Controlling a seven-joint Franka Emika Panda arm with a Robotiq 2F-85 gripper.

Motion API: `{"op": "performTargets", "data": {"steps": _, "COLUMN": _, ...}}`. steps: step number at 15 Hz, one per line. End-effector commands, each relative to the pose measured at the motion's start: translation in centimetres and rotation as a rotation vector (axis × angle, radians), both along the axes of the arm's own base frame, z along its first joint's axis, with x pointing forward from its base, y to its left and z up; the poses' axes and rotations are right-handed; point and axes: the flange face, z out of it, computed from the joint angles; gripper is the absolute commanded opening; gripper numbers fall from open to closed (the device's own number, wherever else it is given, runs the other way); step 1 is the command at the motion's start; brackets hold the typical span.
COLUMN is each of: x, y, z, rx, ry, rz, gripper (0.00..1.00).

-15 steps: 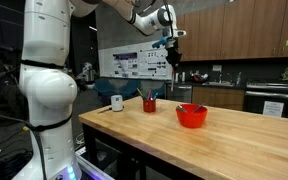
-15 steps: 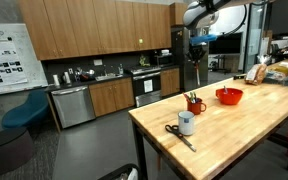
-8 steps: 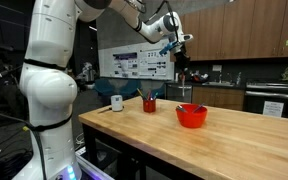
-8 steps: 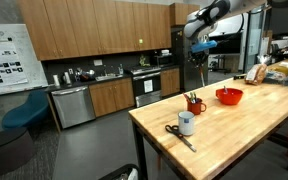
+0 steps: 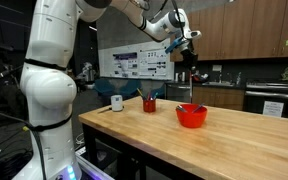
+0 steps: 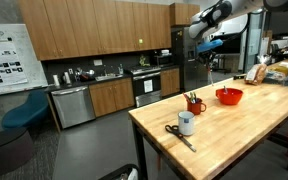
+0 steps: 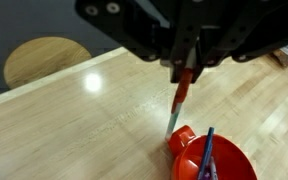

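Observation:
My gripper [image 7: 184, 68] is shut on the top of a thin red pen [image 7: 179, 100] that hangs straight down, grey tip lowest. In both exterior views the gripper [image 5: 187, 52] [image 6: 211, 46] is high above the wooden table [image 5: 234, 140], with the pen [image 5: 190, 85] dangling just short of the red bowl [image 5: 191, 116] [image 6: 229, 96]. The pen's tip is a little higher than the bowl. A red cup [image 5: 149, 104] [image 6: 195, 106] [image 7: 209, 160] holding other pens stands beside the bowl; a blue pen [image 7: 207, 152] is in the bowl in the wrist view.
A white mug [image 5: 116, 102] [image 6: 186, 124] stands near the table's end, with scissors [image 6: 177, 133] lying beside it. Bags and boxes [image 6: 274, 72] sit at the far end. Kitchen counters and a stool [image 7: 44, 58] lie beyond the table edge.
The gripper has carried the pen sideways, away from above the red cup to just short of the red bowl. Its grip has stayed shut.

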Motion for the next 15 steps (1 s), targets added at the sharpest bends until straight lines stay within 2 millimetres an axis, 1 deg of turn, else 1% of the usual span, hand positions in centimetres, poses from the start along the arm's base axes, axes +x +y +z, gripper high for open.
{"op": "performTargets", "data": {"steps": 1, "x": -0.4, "y": -1.6, "z": 0.4, "rx": -0.032, "ry": 0.028, "rz": -0.043, "gripper": 0.02}}
{"op": "performTargets", "data": {"steps": 4, "x": -0.8, "y": -2.5, "z": -0.8, "rx": -0.027, "ry": 0.056, "rz": -0.061, "gripper": 0.02}}
{"op": "performTargets", "data": {"steps": 9, "x": -1.0, "y": -3.2, "z": -2.9, "rx": -0.007, "ry": 0.118, "rz": -0.077, "gripper": 0.02}}
{"op": "performTargets", "data": {"steps": 12, "x": -0.9, "y": -3.4, "z": -3.9, "rx": -0.004, "ry": 0.142, "rz": -0.084, "gripper": 0.02}}
{"op": "performTargets", "data": {"steps": 15, "x": -0.3, "y": -3.3, "z": -5.8, "rx": 0.000, "ry": 0.132, "rz": -0.082, "gripper": 0.02}}
